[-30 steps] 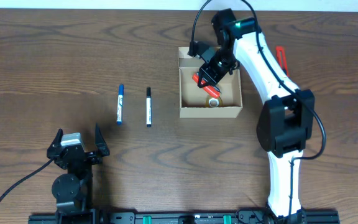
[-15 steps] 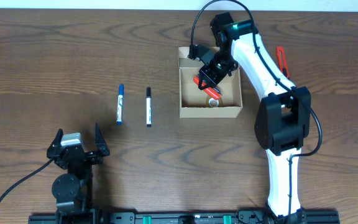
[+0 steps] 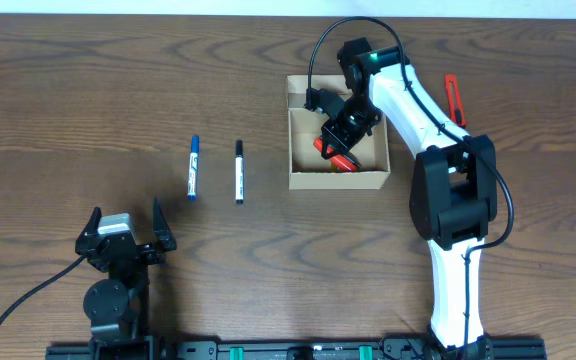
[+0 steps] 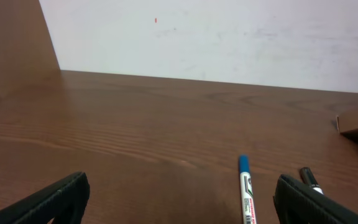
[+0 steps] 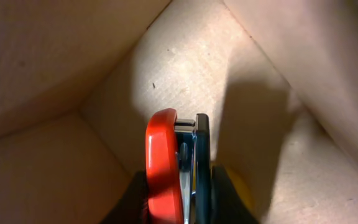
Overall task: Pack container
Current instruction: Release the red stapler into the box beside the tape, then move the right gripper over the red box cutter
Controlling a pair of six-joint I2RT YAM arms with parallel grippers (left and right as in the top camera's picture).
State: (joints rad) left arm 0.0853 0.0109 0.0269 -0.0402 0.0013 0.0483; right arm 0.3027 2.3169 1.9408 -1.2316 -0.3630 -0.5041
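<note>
Right arm down in the container (image 3: 313,181), which sat open-topped on the far right-centre of the surface (image 3: 68,100). The right gripper (image 3: 340,135) was well below the rim. Its wrist camera showed cardboard walls on every side and the jaws pressed against both sides of a red cutter (image 5: 163,162), which stood on edge just over the box floor. So that cutter was inside but, by the look of it, not let go of.

A small yellow patch showed low beside the cutter in that view; I could not tell what it was.

Outside the box, plenty was left. A blue marker (image 3: 193,167) and a black marker (image 3: 239,171) lay side by side, apart from each other, well to the left of the container. A slim red piece, likely a second red cutter (image 3: 454,97), lay on the far side of the right arm, partly hidden by it. The left gripper (image 3: 126,218) sat parked at the near left edge, jaws wide apart and holding nothing.

My call: early to middle. One item was going in, three remained, and the box was not closed.
</note>
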